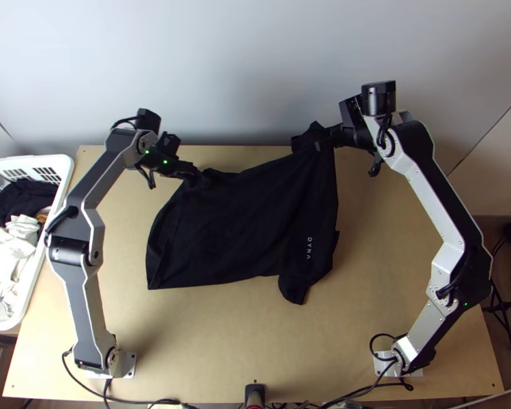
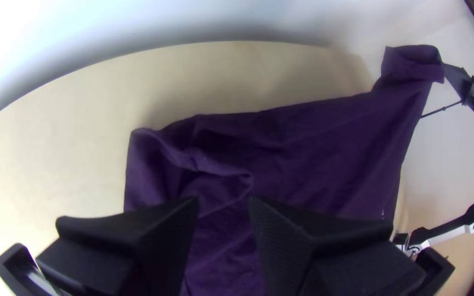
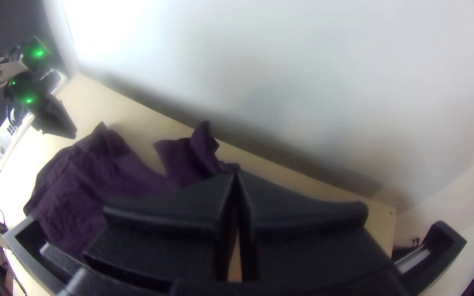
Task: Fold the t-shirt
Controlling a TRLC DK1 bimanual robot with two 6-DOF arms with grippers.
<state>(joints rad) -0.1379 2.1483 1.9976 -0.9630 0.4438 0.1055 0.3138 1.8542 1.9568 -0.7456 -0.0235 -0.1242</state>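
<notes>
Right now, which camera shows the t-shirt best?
The top view, showing nearly the whole t-shirt. The left wrist view shows one edge running to the right gripper; the right wrist view, a crumpled part.

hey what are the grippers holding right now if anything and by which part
The right gripper holds the black t-shirt by its raised far right corner; the left gripper, fingers open, holds nothing.

top: high, steeply down | wrists: nearer, toward wall (image 1: 255, 68) | shared: table (image 1: 221, 347)
</notes>
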